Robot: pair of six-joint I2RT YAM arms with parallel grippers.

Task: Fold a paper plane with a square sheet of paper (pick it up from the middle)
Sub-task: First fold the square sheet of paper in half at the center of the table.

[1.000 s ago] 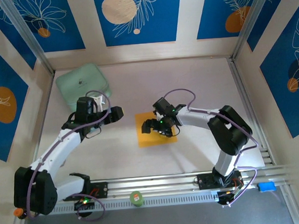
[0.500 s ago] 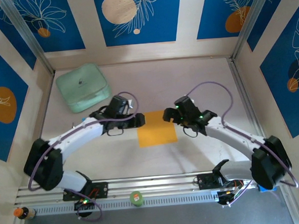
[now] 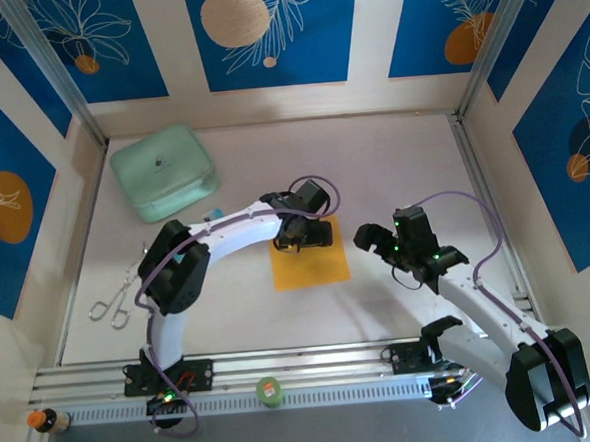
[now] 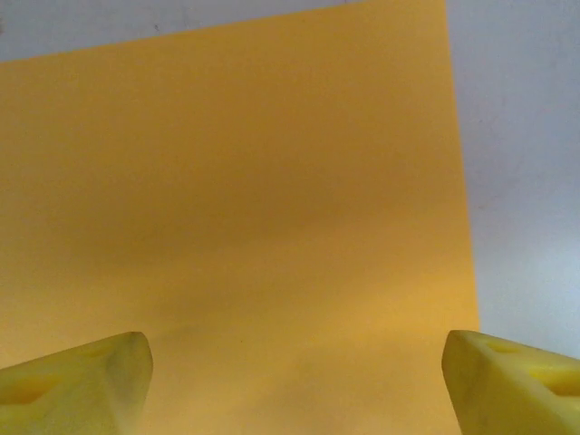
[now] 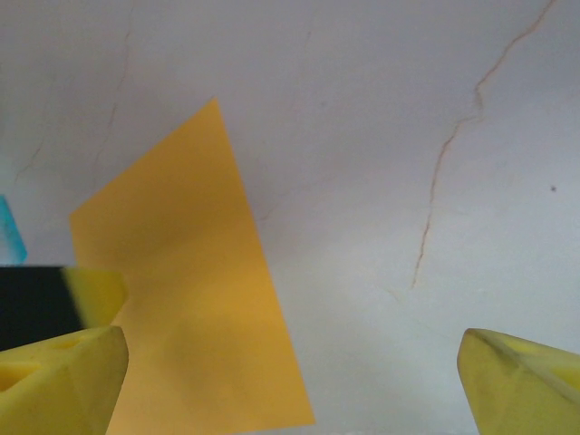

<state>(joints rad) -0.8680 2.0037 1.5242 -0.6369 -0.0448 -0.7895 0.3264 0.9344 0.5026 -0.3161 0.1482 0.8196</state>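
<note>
Find the square sheet of paper (image 3: pixel 313 270) flat and unfolded on the table (image 3: pixel 392 165), about mid-table. Above its far edge, note the left claw (image 3: pixel 308 238), pointed down, spread wide with nothing clamped. Through the left wrist camera, see yellow fingertips (image 4: pixel 82 381) at both lower corners and orange paper between them, its right edge against grey table. Just right of the sheet, spot the right claw (image 3: pixel 373 240), likewise spread wide and holding nothing. Toward the far left corner, mark a mint-green rounded box (image 3: pixel 164 172). Nearer the left edge, note a scissor-like metal tool (image 3: pixel 114 297).
</note>
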